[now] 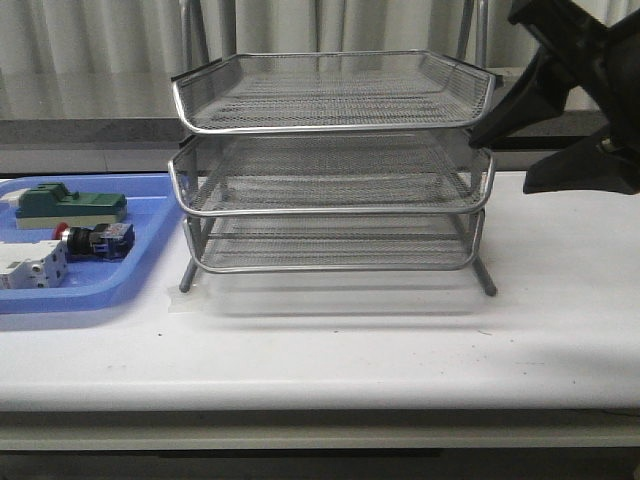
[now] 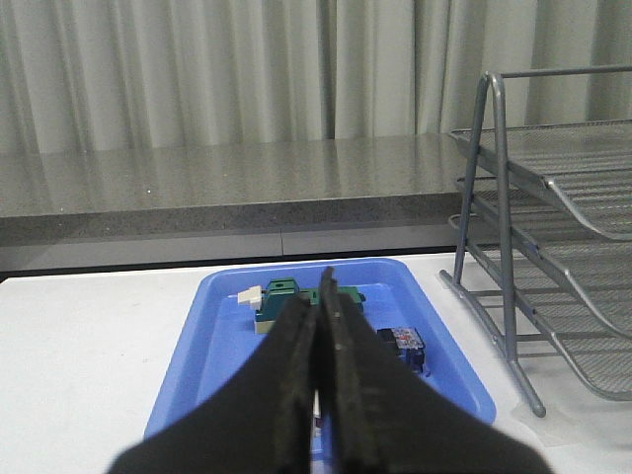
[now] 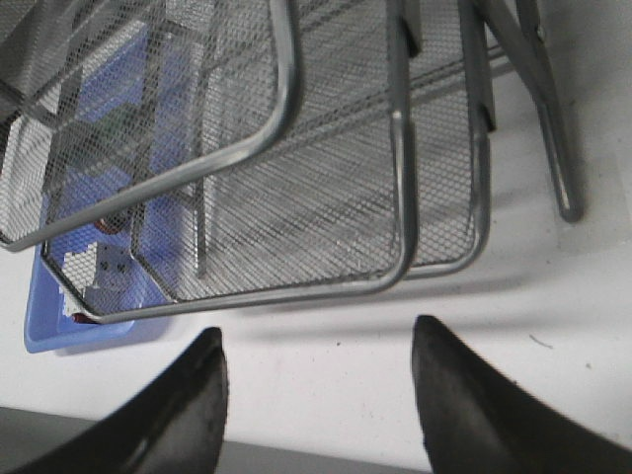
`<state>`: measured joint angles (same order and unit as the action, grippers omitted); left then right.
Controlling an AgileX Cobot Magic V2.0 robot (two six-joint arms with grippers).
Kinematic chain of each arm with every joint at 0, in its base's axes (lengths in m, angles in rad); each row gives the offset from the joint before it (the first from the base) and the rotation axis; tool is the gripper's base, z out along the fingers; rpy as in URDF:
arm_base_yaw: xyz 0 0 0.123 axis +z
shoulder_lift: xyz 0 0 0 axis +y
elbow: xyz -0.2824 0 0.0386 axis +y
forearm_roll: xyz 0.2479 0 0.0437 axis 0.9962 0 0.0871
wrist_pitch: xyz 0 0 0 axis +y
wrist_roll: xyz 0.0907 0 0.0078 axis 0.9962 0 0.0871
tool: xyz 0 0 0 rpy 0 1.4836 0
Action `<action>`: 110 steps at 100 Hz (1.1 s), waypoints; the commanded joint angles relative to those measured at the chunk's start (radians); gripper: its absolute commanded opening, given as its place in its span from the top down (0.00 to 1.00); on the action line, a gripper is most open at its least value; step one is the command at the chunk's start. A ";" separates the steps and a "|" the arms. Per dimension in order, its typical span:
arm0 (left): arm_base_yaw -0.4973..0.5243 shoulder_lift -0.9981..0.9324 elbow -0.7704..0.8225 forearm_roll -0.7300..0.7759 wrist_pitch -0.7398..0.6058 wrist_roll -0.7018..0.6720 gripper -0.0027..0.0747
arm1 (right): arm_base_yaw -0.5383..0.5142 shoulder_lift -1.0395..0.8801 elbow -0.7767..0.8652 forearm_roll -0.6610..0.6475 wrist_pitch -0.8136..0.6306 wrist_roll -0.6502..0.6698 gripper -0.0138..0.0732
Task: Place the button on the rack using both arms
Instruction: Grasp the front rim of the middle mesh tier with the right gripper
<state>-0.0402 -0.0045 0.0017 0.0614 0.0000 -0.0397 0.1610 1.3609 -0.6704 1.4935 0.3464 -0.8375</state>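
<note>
The button [image 1: 95,240], with a red head, black body and blue rear block, lies in the blue tray [image 1: 140,275] at the table's left. In the left wrist view only its blue block [image 2: 405,346] shows beside my fingers. My left gripper [image 2: 321,281] hovers above that tray, shut with nothing in it; the front view does not show it. The silver three-tier wire rack [image 1: 330,130] stands mid-table, all trays bare. My right gripper [image 3: 316,341] is open and empty, just off the rack's [image 3: 296,178] right front corner. The right arm [image 1: 585,60] hangs high at the right.
A green-topped block [image 1: 70,205] and a white circuit breaker [image 1: 30,268] share the blue tray with the button. The green block [image 2: 286,301] lies beyond my left fingertips. The rack's frame legs [image 2: 499,257] stand close to the tray's right side.
</note>
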 commanded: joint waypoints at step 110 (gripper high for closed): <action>0.001 -0.031 0.043 -0.003 -0.078 -0.010 0.99 | 0.002 0.272 -0.208 0.125 0.064 -0.105 0.72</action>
<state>-0.0402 -0.0045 0.0017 0.0614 0.0000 -0.0397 0.1610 1.6702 -0.8501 1.5922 0.3710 -0.9278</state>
